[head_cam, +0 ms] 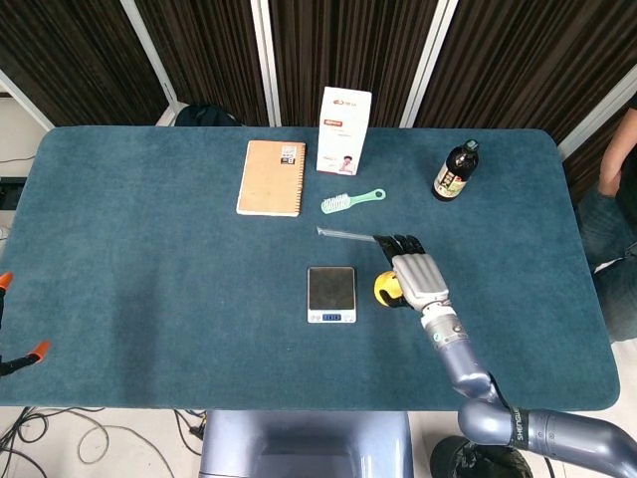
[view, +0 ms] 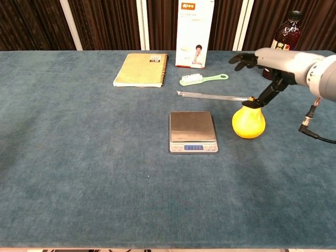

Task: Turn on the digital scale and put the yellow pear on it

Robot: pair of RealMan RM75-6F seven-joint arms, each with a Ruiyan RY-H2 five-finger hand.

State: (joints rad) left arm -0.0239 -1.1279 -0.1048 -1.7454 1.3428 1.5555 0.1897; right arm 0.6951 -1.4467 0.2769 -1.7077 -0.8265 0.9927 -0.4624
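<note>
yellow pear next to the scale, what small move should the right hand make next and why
Probably lower and close the right hand around the yellow pear. The digital scale already shows a lit blue display, so it looks switched on, and its platform is bare. The pear stands on the table just right of it, with the hand open above and a fingertip at the pear's top, not yet gripping it.
</note>
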